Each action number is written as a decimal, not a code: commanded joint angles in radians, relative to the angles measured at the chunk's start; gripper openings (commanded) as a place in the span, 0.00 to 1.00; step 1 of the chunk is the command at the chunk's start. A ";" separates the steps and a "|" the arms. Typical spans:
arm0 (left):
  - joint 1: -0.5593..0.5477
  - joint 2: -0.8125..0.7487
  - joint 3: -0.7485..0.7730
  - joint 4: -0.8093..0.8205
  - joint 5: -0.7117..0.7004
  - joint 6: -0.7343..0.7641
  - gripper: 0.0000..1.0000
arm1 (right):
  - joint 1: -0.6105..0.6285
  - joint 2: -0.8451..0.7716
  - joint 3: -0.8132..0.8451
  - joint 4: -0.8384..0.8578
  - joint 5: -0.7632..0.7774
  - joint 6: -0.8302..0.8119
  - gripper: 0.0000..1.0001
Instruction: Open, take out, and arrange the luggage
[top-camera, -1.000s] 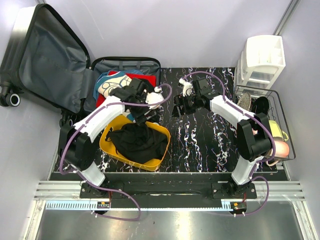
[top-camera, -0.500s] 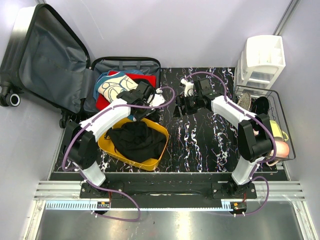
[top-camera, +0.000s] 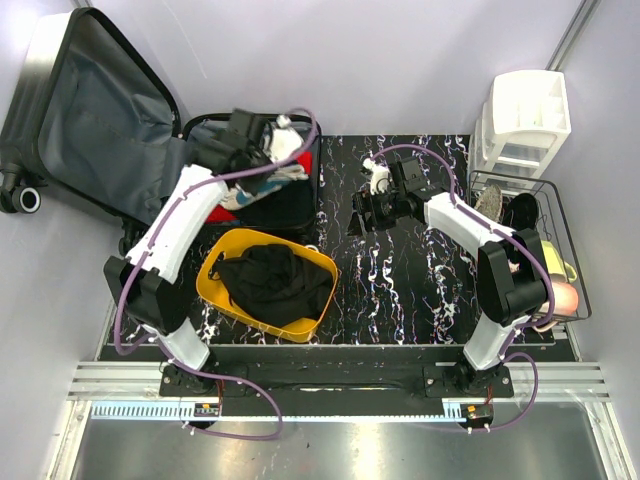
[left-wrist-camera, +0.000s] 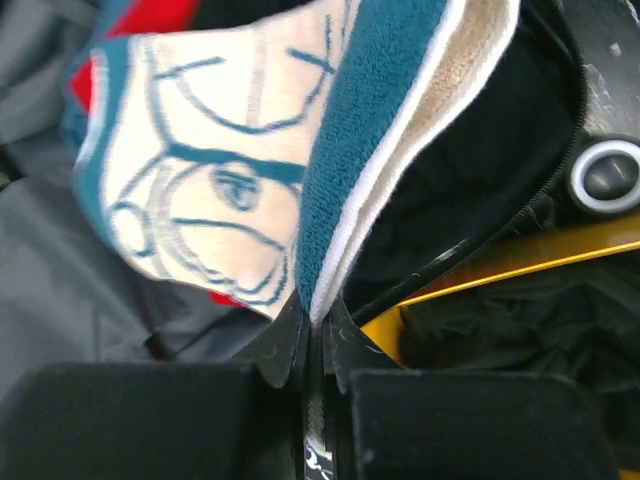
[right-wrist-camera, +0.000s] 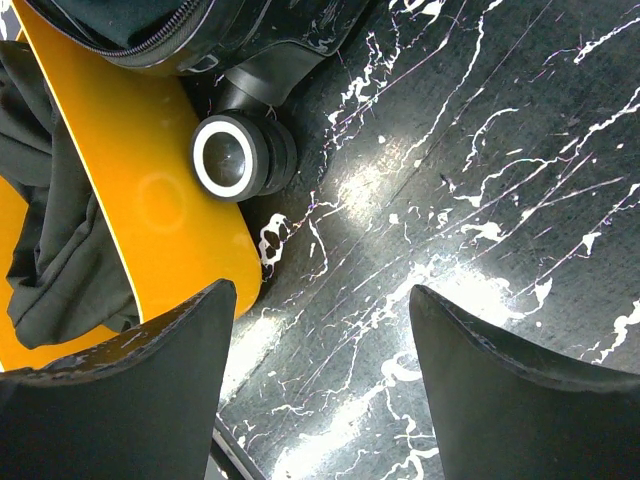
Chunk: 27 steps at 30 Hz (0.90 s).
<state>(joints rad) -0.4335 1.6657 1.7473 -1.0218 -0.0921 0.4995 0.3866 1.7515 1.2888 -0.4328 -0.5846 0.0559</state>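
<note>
Black hard-shell wheeled suitcase (top-camera: 100, 120) lies open at far left, lid propped back. Left gripper (left-wrist-camera: 312, 322) hangs over its open base, pinching a teal-and-cream printed cloth (left-wrist-camera: 200, 190). Right gripper (right-wrist-camera: 320, 310) hovers spread just beside the suitcase wheel (right-wrist-camera: 228, 157) and yellow-orange plastic bin (right-wrist-camera: 150, 200).

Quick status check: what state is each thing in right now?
luggage: open, lid tipped back.
left pincer: shut on the patterned cloth, at its edge.
patterned cloth: held over the luggage.
right pincer: open, empty, over the table.
yellow bin: holds a black garment.
</note>
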 joint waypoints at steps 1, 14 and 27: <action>0.064 0.019 0.230 -0.092 0.043 -0.023 0.00 | -0.009 -0.047 0.007 0.016 0.003 -0.021 0.80; 0.052 -0.030 0.670 -0.414 0.539 -0.154 0.00 | -0.011 -0.035 0.027 0.006 -0.012 -0.039 0.79; 0.087 -0.291 0.572 -0.423 0.903 -0.430 0.00 | -0.011 -0.053 0.014 -0.041 -0.029 -0.083 0.79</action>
<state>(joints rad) -0.3851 1.4479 2.3177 -1.3903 0.6556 0.1452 0.3828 1.7515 1.2888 -0.4610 -0.5900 0.0040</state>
